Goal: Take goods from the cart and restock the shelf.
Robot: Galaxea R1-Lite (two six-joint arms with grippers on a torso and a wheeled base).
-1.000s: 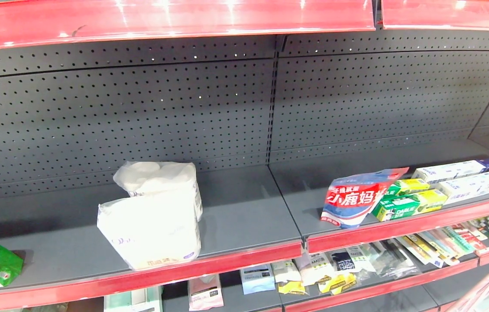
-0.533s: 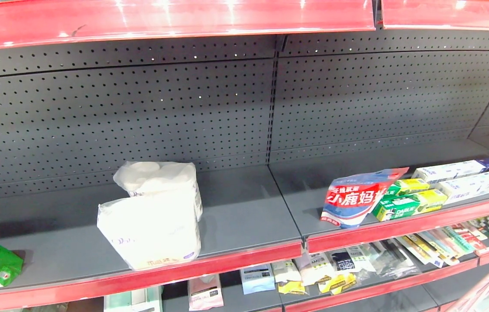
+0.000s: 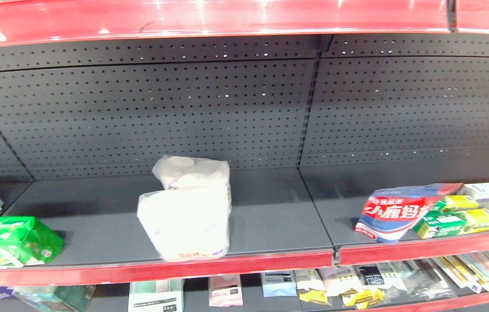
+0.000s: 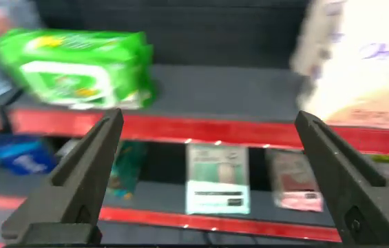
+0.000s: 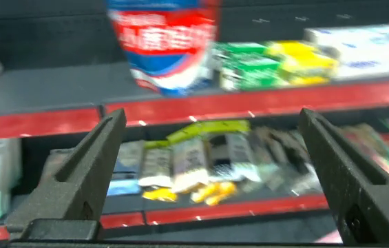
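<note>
Restocking sits between items, I judge: both my pincers are spread wide and carry nothing. At the left, a green soft pack of wipes (image 3: pixel 10 240) lies on the grey metal shelf with the red front lip (image 3: pixel 270 216), and my left pincer (image 4: pixel 208 117) hangs before that lip. Mid-shelf stands a white plastic-wrapped bundle of paper rolls (image 3: pixel 188 216), well apart from a red-and-blue pouch (image 3: pixel 400 210) propped against green-and-yellow cartons (image 3: pixel 452 214); my right pincer (image 5: pixel 213 114) faces the lip beneath those. Next I must go to the cart, grip a fresh item, and bring it to the bare stretch between bundle and pouch.
</note>
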